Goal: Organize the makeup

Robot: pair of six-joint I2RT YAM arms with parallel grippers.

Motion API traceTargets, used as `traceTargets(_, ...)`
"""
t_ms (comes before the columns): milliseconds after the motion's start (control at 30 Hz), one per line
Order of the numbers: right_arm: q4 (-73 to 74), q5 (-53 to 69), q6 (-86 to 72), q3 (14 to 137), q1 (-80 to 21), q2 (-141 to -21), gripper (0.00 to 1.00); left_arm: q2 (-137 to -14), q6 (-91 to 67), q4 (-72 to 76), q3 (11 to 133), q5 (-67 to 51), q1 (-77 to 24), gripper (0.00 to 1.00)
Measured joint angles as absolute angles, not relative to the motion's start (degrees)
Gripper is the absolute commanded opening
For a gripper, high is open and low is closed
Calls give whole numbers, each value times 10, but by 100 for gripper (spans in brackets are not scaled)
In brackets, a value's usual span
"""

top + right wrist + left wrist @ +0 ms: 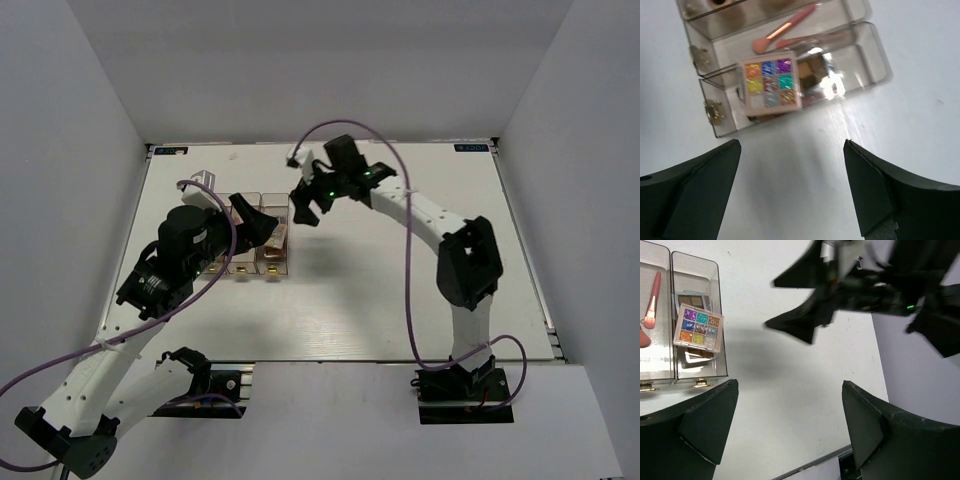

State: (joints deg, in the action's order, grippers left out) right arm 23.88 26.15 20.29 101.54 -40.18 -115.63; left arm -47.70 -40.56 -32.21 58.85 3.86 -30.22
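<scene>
Clear three-compartment organizer (862, 65) with small gold hinges (713, 111), left of centre on white table (400, 290)

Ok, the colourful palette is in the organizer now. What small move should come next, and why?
Probably the right gripper should come down and nudge the multicolour palette level. It lies askew on top of the other palettes in the end compartment of the organizer, one corner apparently over the divider. The gripper is open, empty and hovering nearby.

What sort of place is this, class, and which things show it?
Probably a robotics lab test cell: white table boxed in by plain white walls, two white-and-black robot arms bolted at its near edge, clear plastic makeup organizer.
</scene>
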Motion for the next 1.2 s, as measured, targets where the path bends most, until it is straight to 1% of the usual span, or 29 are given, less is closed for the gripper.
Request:
traceTargets(200, 237, 266, 184, 938, -304, -1047, 89, -464, -414, -297, 554, 33, -302, 94)
traceTargets(300, 237, 272, 188, 892, -273, -1007, 87, -468, -417, -283, 537, 24, -302, 94)
traceTargets(367, 240, 281, 200, 871, -267, -995, 76, -476, -419, -277, 533, 19, -302, 94)
traceTargets(400, 240, 287, 209, 861, -268, -993, 60, -481, -419, -274, 533, 17, -302, 94)
traceTargets(467, 241, 300, 229, 844, -274, -993, 37, -490, -419, -269, 533, 13, -302, 94)
traceTargets(500, 246, 306, 236, 839, -278, -996, 18, -494, -419, -267, 533, 12, -302, 94)
traceTargets(533, 249, 311, 247, 839, -282, -1000, 10, -498, -419, -267, 533, 11, -302, 94)
traceTargets(567, 252, 317, 251, 841, -286, -1007, 3, -501, -420, -267, 533, 12, -302, 94)
traceTargets(600, 259, 322, 255, 848, -291, -1016, 0, -503, -421, -268, 533, 15, -302, 94)
traceTargets(1000, 268, 323, 276, 1031, -371, -1198, 0, -518, -451, -317, 533, 78, -302, 93)
traceTargets(1200, 264, 301, 274, 1052, -406, -1248, 0, -493, -464, -350, 533, 97, -302, 93)
